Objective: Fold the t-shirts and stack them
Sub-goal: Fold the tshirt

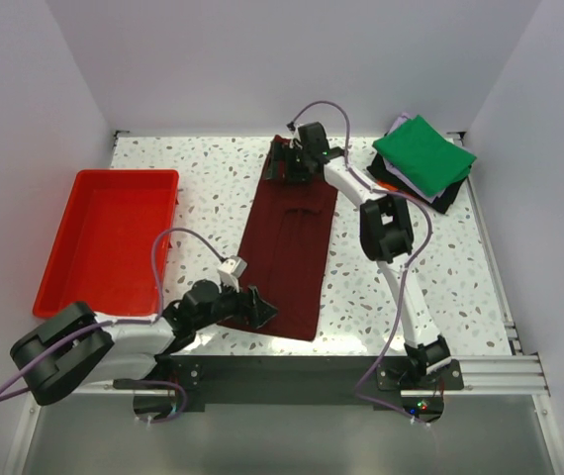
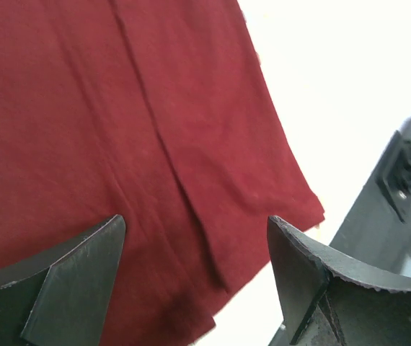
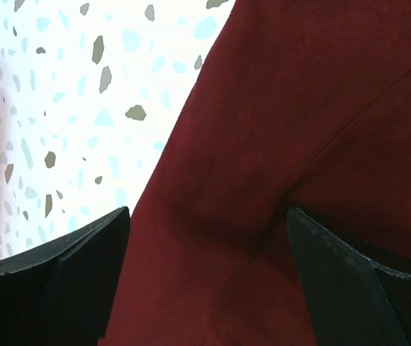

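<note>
Maroon t-shirt [image 1: 292, 252] lies as a long strip down the middle of the counter [image 1: 203, 198], its sides folded in. My left tool [image 2: 195, 238] hangs wide over the near hem, gripping nothing. I judge the cloth light, limp and layered, so I'd pinch every layer at the corners or it will sag apart. My right tool [image 3: 209, 231] stands wide over the far collar end and hides it. At the far right a green t-shirt [image 1: 423, 153] tops the folded stack; those beneath barely show.
</note>
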